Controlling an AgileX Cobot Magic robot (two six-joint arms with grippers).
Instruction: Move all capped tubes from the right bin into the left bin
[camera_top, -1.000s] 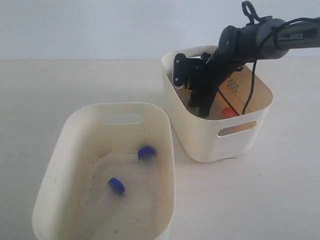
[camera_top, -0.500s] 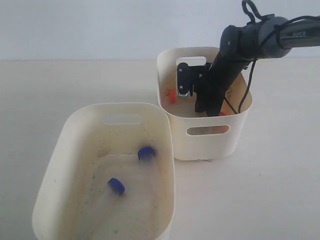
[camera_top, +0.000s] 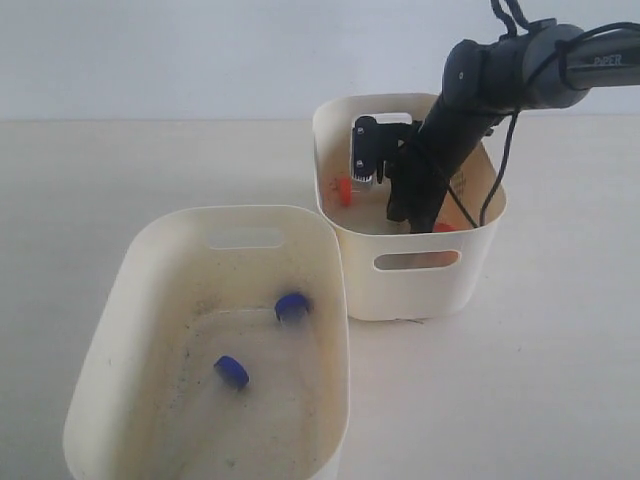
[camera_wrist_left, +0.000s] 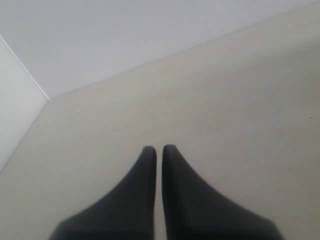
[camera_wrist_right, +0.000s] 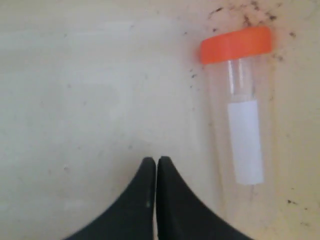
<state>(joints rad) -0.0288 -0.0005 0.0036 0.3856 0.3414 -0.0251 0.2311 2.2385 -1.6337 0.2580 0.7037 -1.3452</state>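
Observation:
The right bin (camera_top: 420, 290) stands at the back with my right arm (camera_top: 440, 140) reaching down into it. My right gripper (camera_wrist_right: 156, 161) is shut on nothing, just above the bin floor. Beside it, apart from the fingers, lies a clear capped tube (camera_wrist_right: 243, 125) with an orange cap and a white label. Two orange caps (camera_top: 344, 190) (camera_top: 443, 228) show inside this bin. The left bin (camera_top: 120, 300), grime-speckled, holds two blue-capped tubes (camera_top: 291, 306) (camera_top: 232, 372). My left gripper (camera_wrist_left: 159, 149) is shut over bare table, holding nothing.
The two bins nearly touch at the left bin's far right corner. The pale table (camera_top: 540, 400) lies open in front of and to the right of the right bin. A black cable (camera_top: 497, 180) hangs from my right arm into the right bin.
My right gripper has shut on nothing. The right bin has swung round and slid left, so its slot handle now faces front. The blue-capped tubes have stayed put.

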